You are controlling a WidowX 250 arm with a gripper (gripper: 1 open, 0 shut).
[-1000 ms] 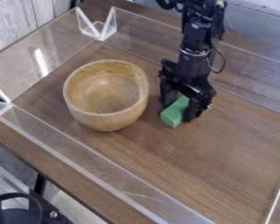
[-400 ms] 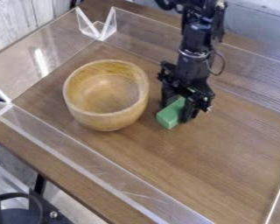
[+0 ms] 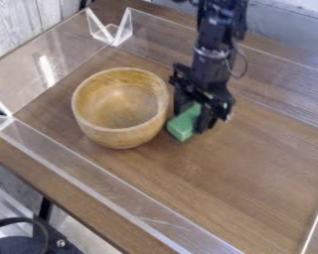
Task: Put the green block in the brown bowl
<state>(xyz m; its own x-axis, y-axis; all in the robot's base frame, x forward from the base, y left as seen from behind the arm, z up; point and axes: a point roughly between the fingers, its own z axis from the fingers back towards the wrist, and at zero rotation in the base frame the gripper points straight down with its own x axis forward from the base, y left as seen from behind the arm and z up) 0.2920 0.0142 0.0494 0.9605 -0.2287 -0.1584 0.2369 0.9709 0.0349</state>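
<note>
The green block (image 3: 186,123) hangs between the black fingers of my gripper (image 3: 194,115), which is shut on it and points straight down. Block and gripper are just right of the brown bowl (image 3: 119,107), with the block's lower end a little above the wooden table beside the bowl's right wall. The bowl is a round, thick-walled wooden one and its inside holds nothing. My arm rises from the gripper to the top of the view.
A low clear plastic wall (image 3: 43,69) rings the wooden tabletop (image 3: 241,189). A small clear plastic piece (image 3: 108,28) stands at the back left corner. Bare table lies to the right of and in front of the gripper.
My gripper closed on the green block, lifted it off the table and carried it leftward toward the bowl.
</note>
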